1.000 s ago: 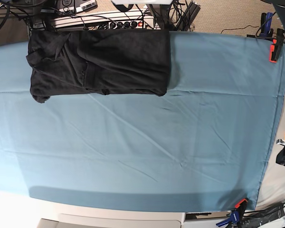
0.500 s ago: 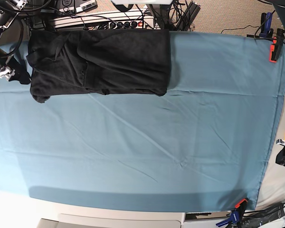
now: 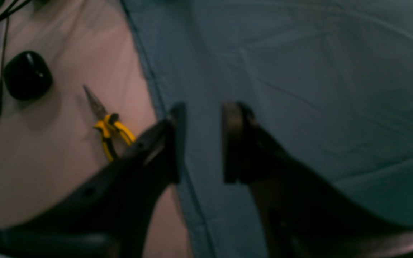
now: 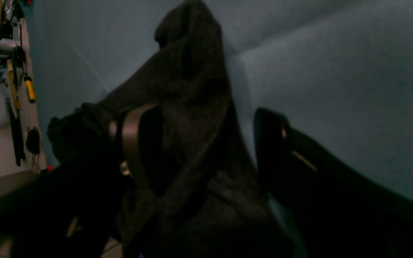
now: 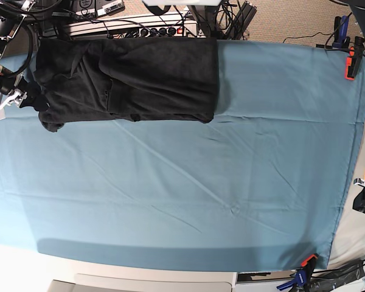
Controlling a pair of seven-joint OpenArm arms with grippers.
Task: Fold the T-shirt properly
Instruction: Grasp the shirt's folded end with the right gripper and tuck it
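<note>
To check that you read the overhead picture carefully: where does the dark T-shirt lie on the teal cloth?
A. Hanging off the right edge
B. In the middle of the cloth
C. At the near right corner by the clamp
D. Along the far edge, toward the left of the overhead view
D: in the overhead view the T-shirt lies partly folded along the far edge of the teal cloth, left of centre, with the open right gripper at its left end.

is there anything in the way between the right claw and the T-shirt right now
Nothing visible blocks it. The right claw is open and still above a bunched edge of the T-shirt, at the shirt's end near the teal sheet's edge. Nothing lies between its fingers yet.
</note>
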